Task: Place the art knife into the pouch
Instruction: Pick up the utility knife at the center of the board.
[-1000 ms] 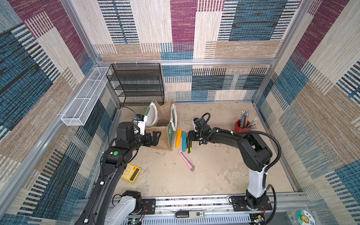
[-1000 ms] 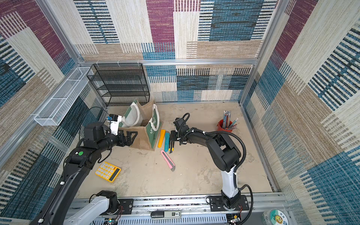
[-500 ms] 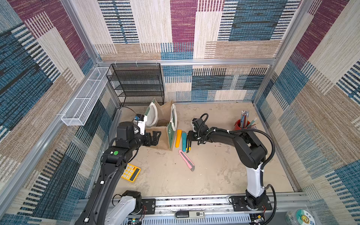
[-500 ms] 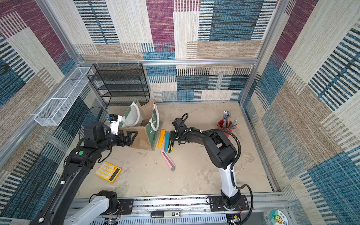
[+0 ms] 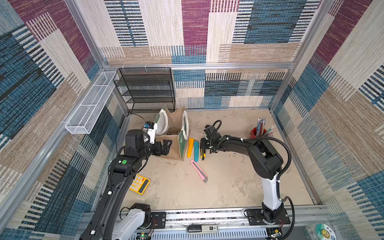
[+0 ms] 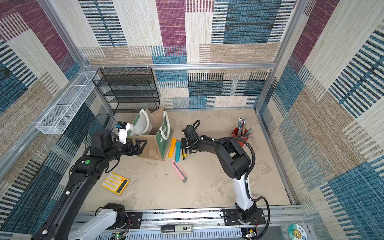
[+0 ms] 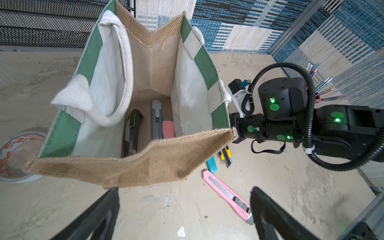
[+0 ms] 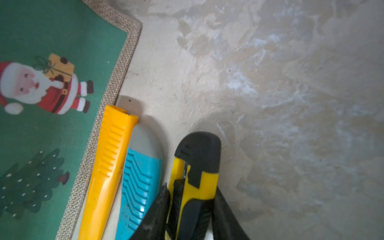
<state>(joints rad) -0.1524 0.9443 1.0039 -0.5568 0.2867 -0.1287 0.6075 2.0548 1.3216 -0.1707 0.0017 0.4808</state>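
The right gripper [image 5: 204,145] has slid a little nearer the pouch [image 5: 174,150] and now sits over the yellow-and-black knife [image 5: 203,155], the third knife out from the pouch's printed side. Its jaws stood wider a second ago and have since narrowed. In the right wrist view its fingers [image 8: 160,207] now lie against both flanks of the knife's handle. The right arm's elbow [image 5: 264,164] has swung in toward the pouch along with it.

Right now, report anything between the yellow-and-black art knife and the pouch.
The orange art knife and the teal art knife lie side by side between the yellow-and-black art knife and the pouch. Its top stands open.
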